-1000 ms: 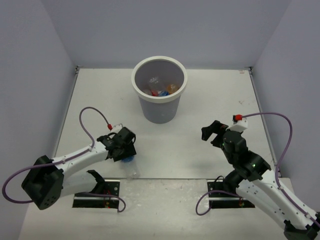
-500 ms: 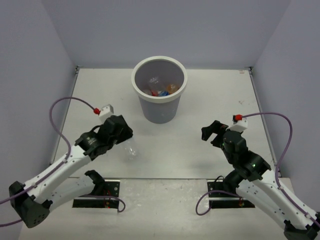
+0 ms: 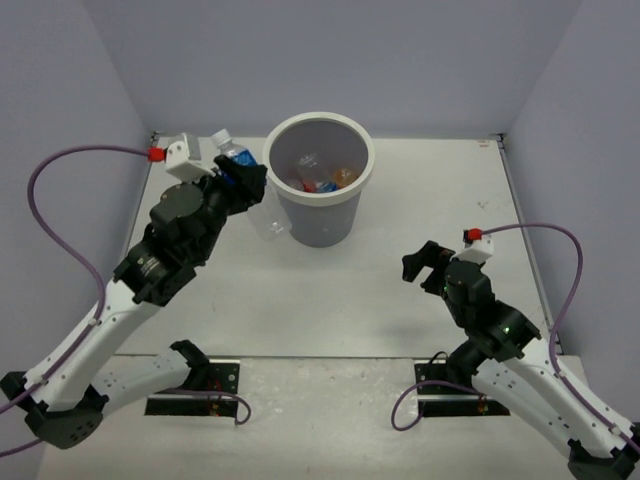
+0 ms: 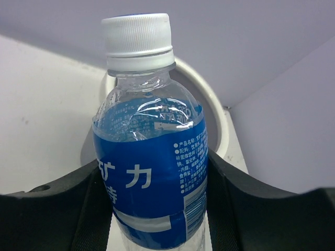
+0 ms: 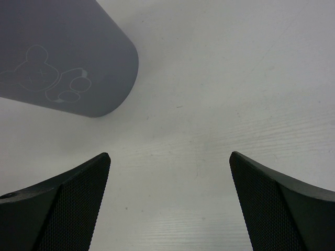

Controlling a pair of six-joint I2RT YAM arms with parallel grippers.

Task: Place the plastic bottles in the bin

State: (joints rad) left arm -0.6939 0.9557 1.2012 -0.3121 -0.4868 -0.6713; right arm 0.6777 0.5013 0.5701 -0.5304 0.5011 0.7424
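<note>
A clear plastic bottle (image 4: 152,157) with a blue label and white cap sits between the black fingers of my left gripper (image 4: 154,209), which is shut on it. In the top view this bottle (image 3: 236,160) is held up in the air just left of the bin (image 3: 365,150), a round grey-white bucket, cap pointing away from it. Several plastic bottles (image 3: 322,183), orange, blue and clear, lie inside the bin. The bin's white rim (image 4: 212,104) shows behind the held bottle. My right gripper (image 3: 425,262) hangs open over bare table to the bin's lower right, nothing between its fingers (image 5: 78,193).
The grey bin wall (image 5: 63,57) with a bear outline lies ahead-left of the right gripper. Pale walls close the table on three sides. Purple cables loop off both arms.
The left arm has lifted the blue-labelled bottle from the table near its base and swung it up and forward to the bin's left rim. The right arm stayed still.
</note>
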